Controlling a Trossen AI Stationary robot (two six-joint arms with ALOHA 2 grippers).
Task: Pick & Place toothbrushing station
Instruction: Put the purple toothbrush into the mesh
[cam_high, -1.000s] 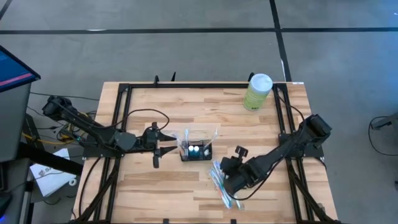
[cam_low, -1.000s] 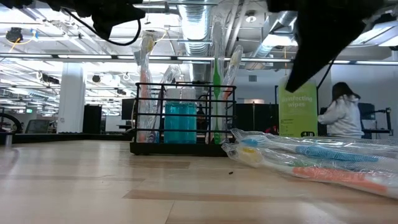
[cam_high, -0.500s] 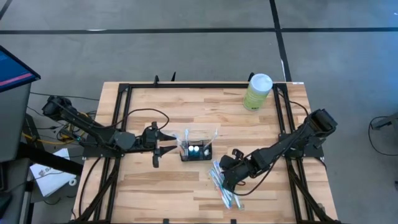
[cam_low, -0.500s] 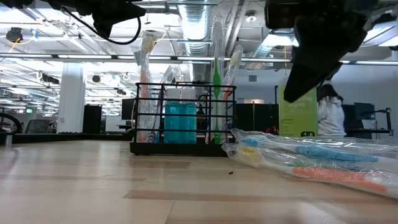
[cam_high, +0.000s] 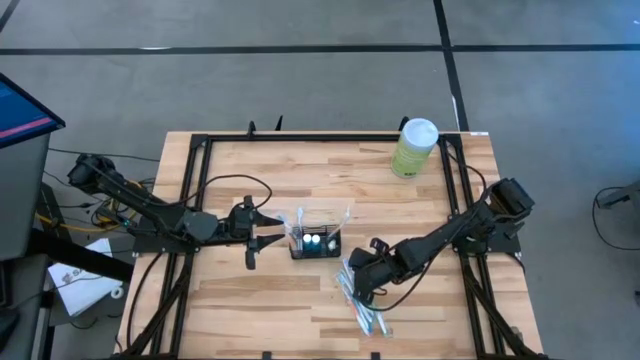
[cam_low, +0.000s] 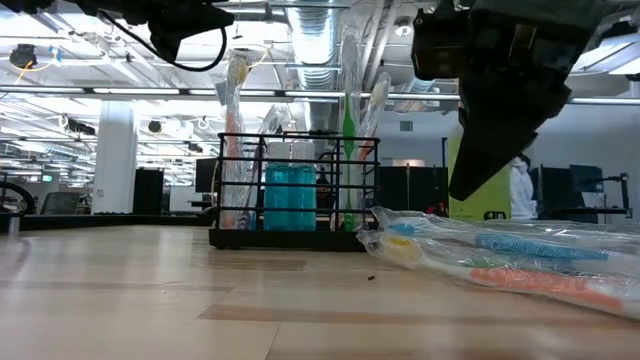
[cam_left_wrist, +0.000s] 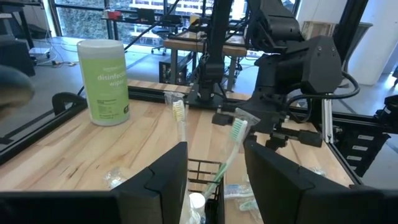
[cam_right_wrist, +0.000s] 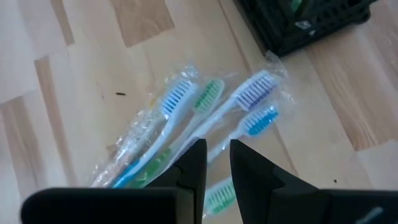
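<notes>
Broadly, the bench (cam_high: 260, 290) is seen from above as a pale wooden top framed by black rails, with one arm reaching in from each side. Near the bench's far right corner a tall pale-green canister (cam_high: 414, 148) with a white lid is stood upright, well apart from everything else; its label is read as wipes in the left wrist view (cam_left_wrist: 104, 81).

The left gripper (cam_high: 270, 231) is held just left of the bench's middle, pointed at the toothbrushing station (cam_high: 315, 241), its two dark fingers (cam_left_wrist: 163, 180) set wide apart with nothing between them. The right gripper (cam_high: 352, 287) is hung over the pile nearer the front edge; its fingers (cam_right_wrist: 193, 167) are drawn to a narrow gap, and nothing is seen gripped between them.

The toothbrushing station is placed at about the middle of the bench, upright on the wood. In the low view its black wire frame (cam_low: 295, 190) is seen to hold a teal item in the centre and upright toothbrushes at both ends.

Just right of the station and toward the front edge, a loose pile of wrapped toothbrushes (cam_high: 360, 303) is laid flat, with blue, green and purple bristles shown through clear wrap (cam_right_wrist: 205, 127).
</notes>
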